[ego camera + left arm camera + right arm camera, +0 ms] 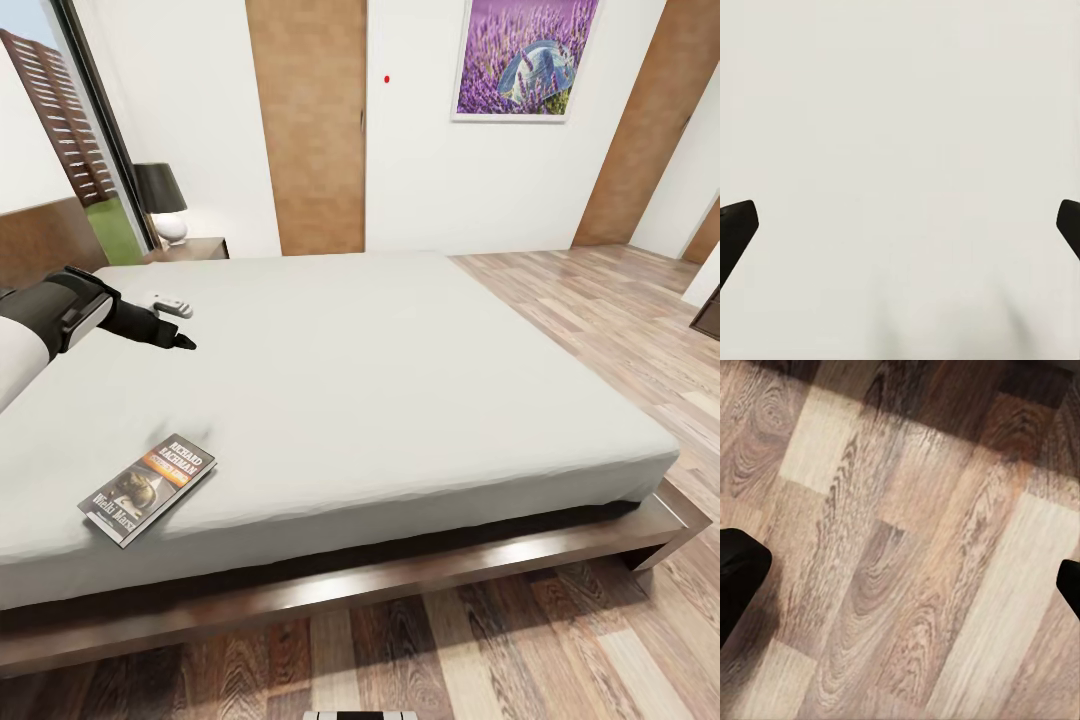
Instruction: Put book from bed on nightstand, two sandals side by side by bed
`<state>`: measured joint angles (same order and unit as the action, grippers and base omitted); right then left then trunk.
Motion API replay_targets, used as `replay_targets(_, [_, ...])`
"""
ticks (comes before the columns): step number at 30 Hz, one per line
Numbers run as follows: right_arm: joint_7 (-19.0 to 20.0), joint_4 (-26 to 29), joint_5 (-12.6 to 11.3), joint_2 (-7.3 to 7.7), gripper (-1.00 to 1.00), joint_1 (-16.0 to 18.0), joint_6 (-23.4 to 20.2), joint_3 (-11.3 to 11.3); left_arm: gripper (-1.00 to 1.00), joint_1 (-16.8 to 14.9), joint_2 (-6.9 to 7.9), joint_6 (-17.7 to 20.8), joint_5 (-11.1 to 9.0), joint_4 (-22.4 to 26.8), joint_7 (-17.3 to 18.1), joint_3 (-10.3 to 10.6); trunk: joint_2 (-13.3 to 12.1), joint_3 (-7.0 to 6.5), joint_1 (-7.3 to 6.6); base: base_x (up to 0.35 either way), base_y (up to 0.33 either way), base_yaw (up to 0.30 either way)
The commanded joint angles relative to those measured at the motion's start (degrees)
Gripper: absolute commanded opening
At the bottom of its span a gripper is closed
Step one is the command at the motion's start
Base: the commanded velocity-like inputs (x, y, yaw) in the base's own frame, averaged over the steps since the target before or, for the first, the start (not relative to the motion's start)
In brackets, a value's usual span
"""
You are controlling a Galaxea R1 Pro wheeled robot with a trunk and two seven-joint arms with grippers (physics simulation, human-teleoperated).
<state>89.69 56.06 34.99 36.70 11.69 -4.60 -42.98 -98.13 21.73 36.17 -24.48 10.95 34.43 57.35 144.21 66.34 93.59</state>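
The book point(148, 489) lies near the bed's point(400, 400) front left corner. The left gripper point(180, 325) hovers spread wide over the mattress; the right gripper point(900, 585) gapes over floor point(907, 547).

A home bedroom: a large bed point(400, 400), a nightstand point(195, 247) with lamp point(163, 202), wood floor point(600, 300), framed picture point(525, 58).

The bed point(400, 380) stands on the wooden floor point(600, 290); the book point(148, 488) lies flat near its front edge.
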Motion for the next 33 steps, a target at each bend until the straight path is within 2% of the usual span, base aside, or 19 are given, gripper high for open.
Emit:
replay_targets(1, [0.31,-0.21,0.32,-0.03,1.0,0.09,-0.51,-0.07,1.0,-0.04,0.07,0.4,-0.39,0.13,0.02,0.3,0.02,0.05,-0.01,0.0,0.0,0.0])
replay_targets(4, [-0.19,-1.89,0.85,-0.04,1.0,0.09,-1.42,0.15,1.0,-0.04,0.07,0.43,-0.34,0.13,0.02,0.3,0.02,0.05,-0.01,0.0,0.0,0.0])
replay_targets(5, [-2.26,-2.45,1.22,-0.04,1.0,0.09,-2.13,0.26,1.0,-0.04,0.07,0.44,-0.34,0.13,0.02,0.3,0.02,0.05,-0.01,0.0,0.0,0.0])
replay_targets(6, [-2.26,-2.45,1.22,-0.04,1.0,0.09,-2.13,0.26,1.0,-0.04,0.07,0.44,-0.34,0.13,0.02,0.3,0.02,0.05,-0.01,0.0,0.0,0.0])
replay_targets(10, [-10.05,-4.31,3.55,-0.78,1.0,0.09,-5.78,0.71,1.0,-0.04,0.07,0.45,-0.32,0.13,0.02,0.3,0.02,0.05,-0.01,0.0,0.0,0.0])
replay_targets(14, [-14.24,-5.18,6.12,-2.14,1.0,0.09,-7.86,0.94,1.0,-0.04,0.07,0.46,-0.34,0.13,0.02,0.33,0.02,0.05,-0.01,0.0,0.0,0.0])
replay_targets(23, [-17.69,-5.67,8.17,-2.92,1.0,0.09,-11.27,1.09,1.0,-0.04,0.07,0.48,-0.37,0.13,0.02,0.38,0.02,0.05,-0.01,0.0,0.0,0.0])
replay_targets(28, [-21.85,-5.74,8.7,-3.03,1.0,0.09,-17.29,1.23,1.0,-0.04,0.07,0.48,-0.36,0.08,-0.01,0.39,0.02,0.05,-0.01,0.0,0.0,0.0])
replay_targets(33, [-24.11,-5.77,8.9,-2.99,1.0,0.09,-19.9,1.28,1.0,-0.04,0.07,0.48,-0.36,0.0,-0.04,0.39,0.02,0.05,-0.01,0.0,0.0,0.0])
